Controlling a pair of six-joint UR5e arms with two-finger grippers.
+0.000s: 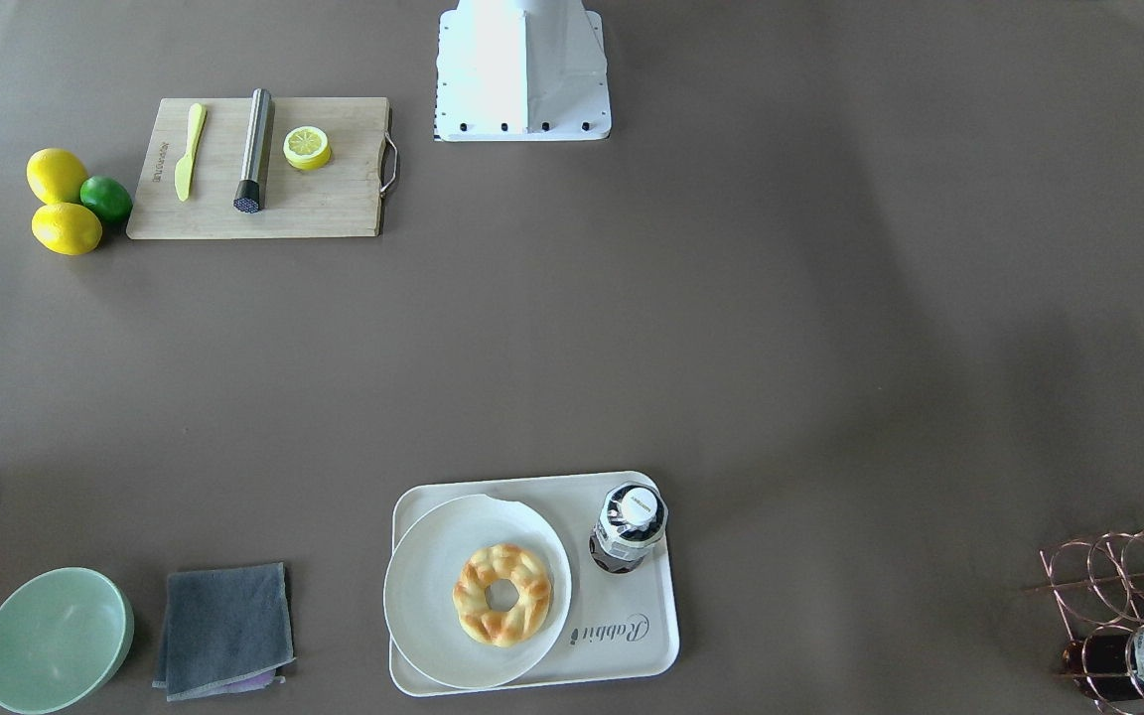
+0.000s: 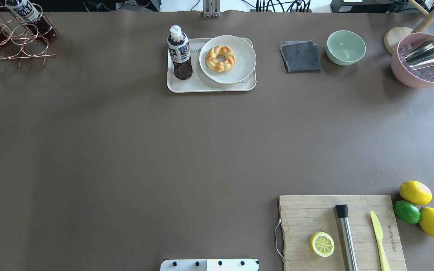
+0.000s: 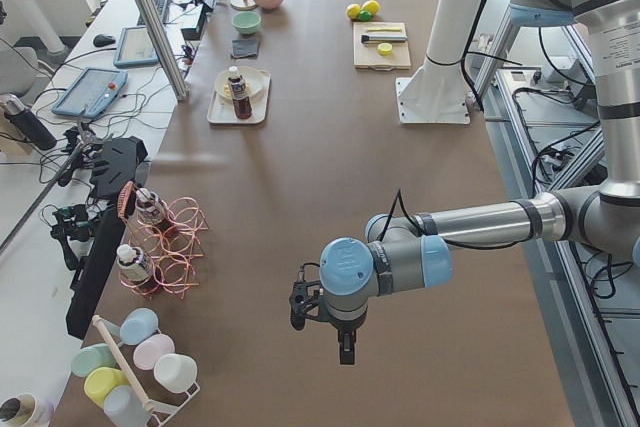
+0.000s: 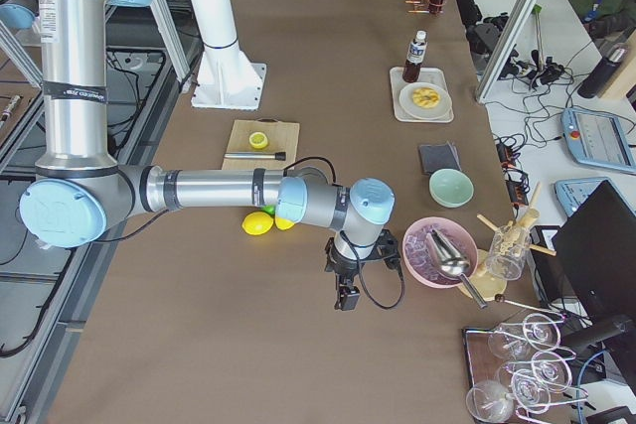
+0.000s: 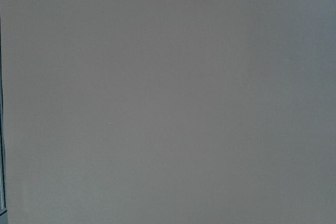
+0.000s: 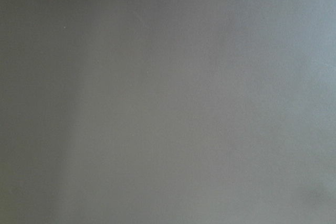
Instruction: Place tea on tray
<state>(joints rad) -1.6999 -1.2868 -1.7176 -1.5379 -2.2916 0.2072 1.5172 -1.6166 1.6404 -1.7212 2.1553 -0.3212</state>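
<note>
The tea (image 2: 179,52) is standing upright on the tray (image 2: 209,86): placing looks done, and no further move seems needed. The left pincer (image 3: 345,347) and right pincer (image 4: 348,297) are hanging well apart from it; spread or pressed together, I cannot tell.

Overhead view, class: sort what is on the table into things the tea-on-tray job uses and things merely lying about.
Job in hand:
tea, standing upright on the tray

Lying about:
plate with braided pastry ring
grey cloth
green bowl
pink bowl
cutting board
lemon half
lime
</note>
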